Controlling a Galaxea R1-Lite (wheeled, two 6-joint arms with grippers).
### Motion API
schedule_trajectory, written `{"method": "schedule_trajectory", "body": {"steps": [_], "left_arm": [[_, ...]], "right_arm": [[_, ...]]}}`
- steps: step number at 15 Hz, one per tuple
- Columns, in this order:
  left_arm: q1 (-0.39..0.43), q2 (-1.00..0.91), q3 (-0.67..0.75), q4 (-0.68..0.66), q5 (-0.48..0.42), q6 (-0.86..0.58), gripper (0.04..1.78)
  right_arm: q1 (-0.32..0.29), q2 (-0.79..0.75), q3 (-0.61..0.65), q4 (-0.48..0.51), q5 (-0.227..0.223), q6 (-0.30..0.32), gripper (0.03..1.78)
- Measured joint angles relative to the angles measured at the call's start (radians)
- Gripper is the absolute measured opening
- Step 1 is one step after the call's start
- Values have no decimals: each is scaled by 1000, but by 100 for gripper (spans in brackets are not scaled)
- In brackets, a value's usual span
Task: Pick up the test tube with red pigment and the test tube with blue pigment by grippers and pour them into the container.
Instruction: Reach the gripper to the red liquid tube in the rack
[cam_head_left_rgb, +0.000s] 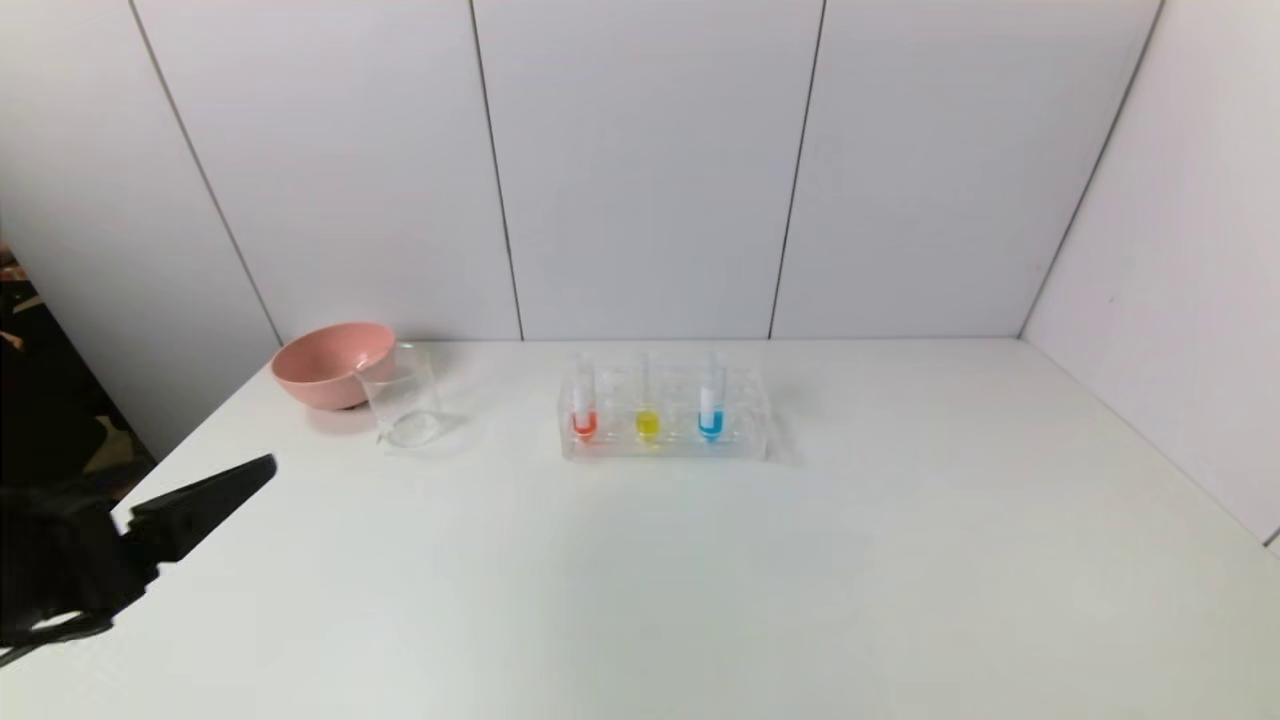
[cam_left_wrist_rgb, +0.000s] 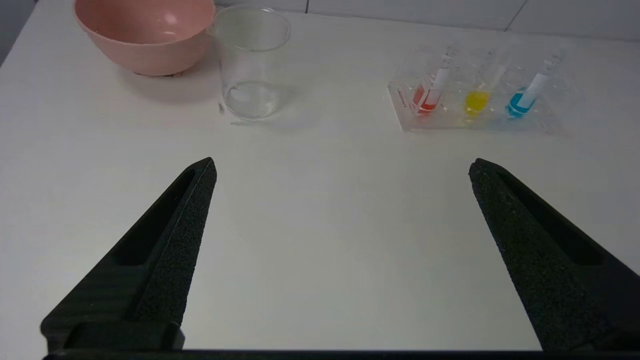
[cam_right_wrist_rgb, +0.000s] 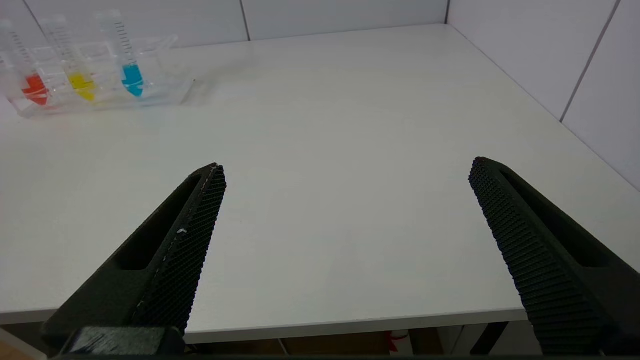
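Note:
The red-pigment test tube (cam_head_left_rgb: 584, 412) stands upright at the left of a clear tube rack (cam_head_left_rgb: 664, 448); it also shows in the left wrist view (cam_left_wrist_rgb: 429, 97) and the right wrist view (cam_right_wrist_rgb: 31, 85). The blue-pigment test tube (cam_head_left_rgb: 711, 412) stands at the rack's right (cam_left_wrist_rgb: 522, 100) (cam_right_wrist_rgb: 131, 75). The clear glass container (cam_head_left_rgb: 402, 395) stands left of the rack (cam_left_wrist_rgb: 251, 65). My left gripper (cam_head_left_rgb: 262, 472) (cam_left_wrist_rgb: 342, 167) is open and empty over the table's front left. My right gripper (cam_right_wrist_rgb: 347, 167) is open and empty at the table's front edge, out of the head view.
A yellow-liquid tube (cam_head_left_rgb: 647, 415) stands between the red and blue ones. A pink bowl (cam_head_left_rgb: 332, 364) sits touching or just behind the container. White walls close the back and right. The white table (cam_head_left_rgb: 800, 580) spreads in front of the rack.

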Motion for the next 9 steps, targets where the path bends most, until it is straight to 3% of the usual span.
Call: {"method": "schedule_trajectory", "body": {"steps": [2,4,9], "left_arm": [[-31,183,-53,-102,-6,26,176],[-123,317,-126,-167,47,27,176],[-390,567,-305,-181,408,-45,176]], "right_arm": [[0,0,0,0,-1,0,177],[0,0,0,0,0,0,177],[0,0,0,0,0,0,177]]}}
